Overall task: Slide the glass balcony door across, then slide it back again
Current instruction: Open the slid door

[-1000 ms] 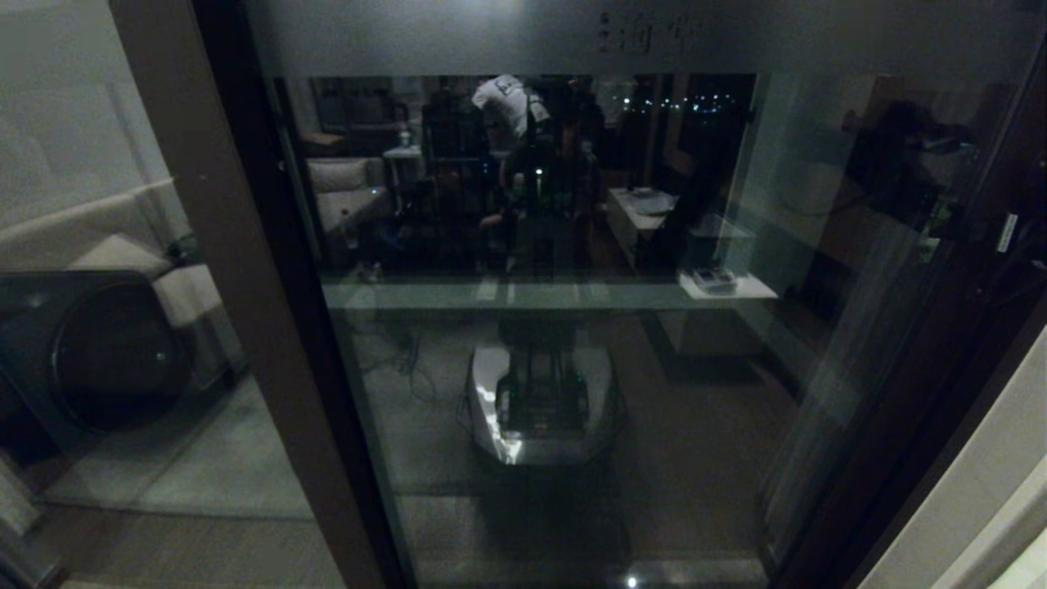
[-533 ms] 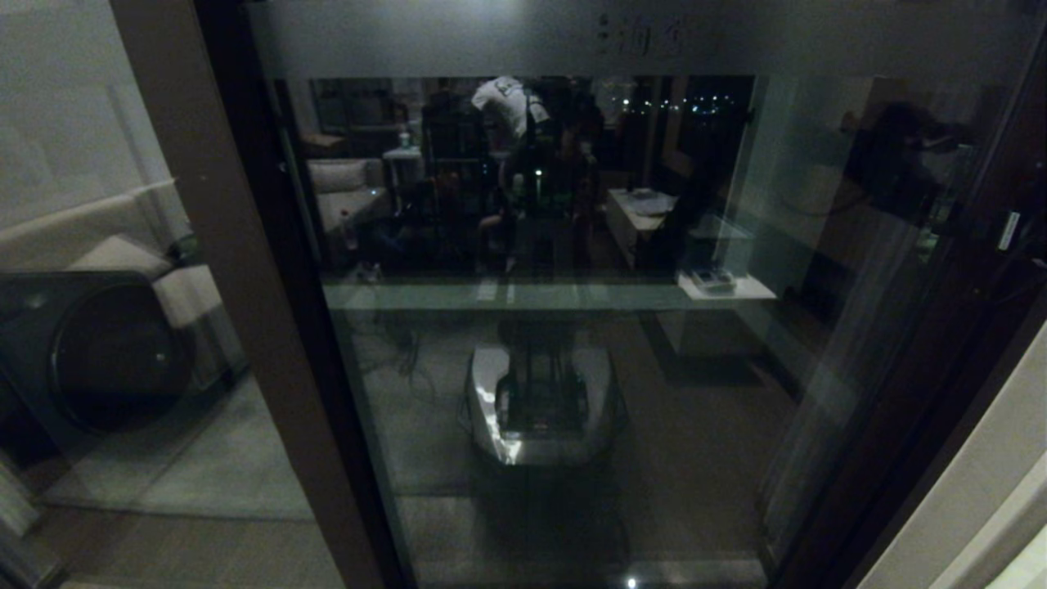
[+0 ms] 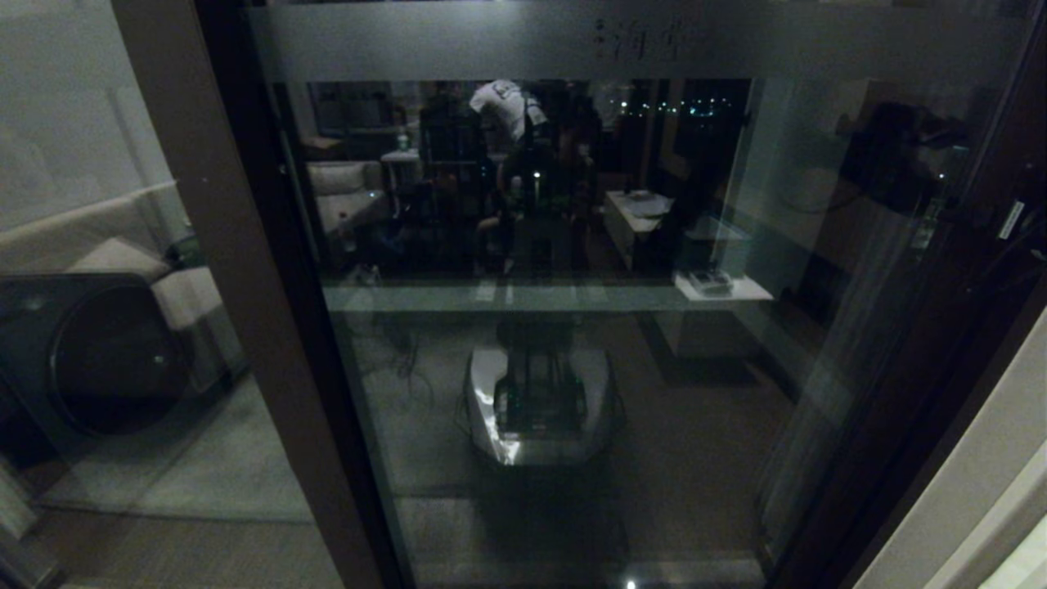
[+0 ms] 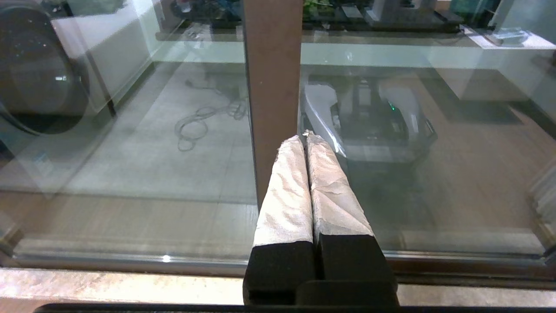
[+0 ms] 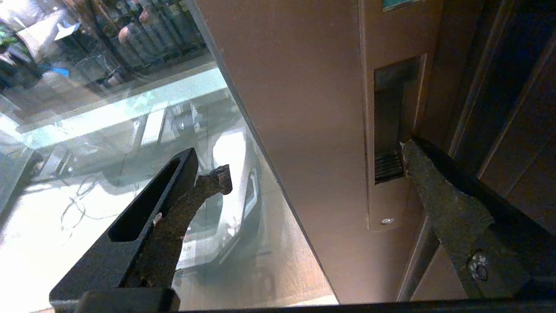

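The glass balcony door (image 3: 572, 368) fills the head view, with a frosted top strip (image 3: 491, 41) carrying Chinese characters. In the right wrist view its brown upright (image 5: 304, 108) holds the recessed slot handle (image 5: 393, 126). My right gripper (image 5: 315, 161) is open, and one fingertip (image 5: 410, 158) rests at the slot's lower edge while the other hangs in front of the glass. My left gripper (image 4: 304, 138) is shut on nothing, its wrapped tips close in front of a brown upright (image 4: 271, 78) low near the floor.
A dark front-loading washing machine (image 3: 106, 352) stands behind the glass on the left. A pale wall (image 3: 981, 474) borders the door on the right. A stone sill and the floor track (image 4: 130, 282) run below. My own base is reflected in the glass (image 3: 540, 401).
Hardly anything has moved. The frosted strip and the reflections sit slightly lower and further left in the head view than a second ago.
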You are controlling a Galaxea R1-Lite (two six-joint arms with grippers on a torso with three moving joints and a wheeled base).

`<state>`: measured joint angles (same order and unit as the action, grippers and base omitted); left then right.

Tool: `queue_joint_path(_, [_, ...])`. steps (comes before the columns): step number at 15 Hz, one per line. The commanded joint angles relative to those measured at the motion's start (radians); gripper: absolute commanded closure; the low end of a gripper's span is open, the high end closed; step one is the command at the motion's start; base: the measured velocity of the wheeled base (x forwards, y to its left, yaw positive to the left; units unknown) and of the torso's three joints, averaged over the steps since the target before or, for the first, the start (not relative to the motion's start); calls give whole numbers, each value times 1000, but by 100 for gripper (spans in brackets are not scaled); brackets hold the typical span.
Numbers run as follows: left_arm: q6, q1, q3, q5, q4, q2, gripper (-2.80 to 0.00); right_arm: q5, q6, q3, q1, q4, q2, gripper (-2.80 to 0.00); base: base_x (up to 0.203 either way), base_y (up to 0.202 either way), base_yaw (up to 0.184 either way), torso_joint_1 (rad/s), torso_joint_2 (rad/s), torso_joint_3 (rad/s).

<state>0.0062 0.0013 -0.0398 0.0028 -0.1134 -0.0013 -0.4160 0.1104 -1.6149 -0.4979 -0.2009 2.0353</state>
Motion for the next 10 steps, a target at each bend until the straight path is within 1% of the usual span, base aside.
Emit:
queue_joint_path(1, [0, 0, 0, 0, -1, 0, 0, -3, 0, 6, 1, -2, 3, -280, 0, 0, 0, 0, 0, 0])
queue_joint_path(6, [0, 0, 0, 0, 0, 0, 0, 2, -8, 21, -2, 12, -33, -280, 0, 0, 0, 0, 0, 0])
queue_joint_path(10, [0, 0, 0, 0, -1, 0, 0, 2, -57, 64, -2, 73, -114, -280, 0, 0, 0, 0, 0, 0])
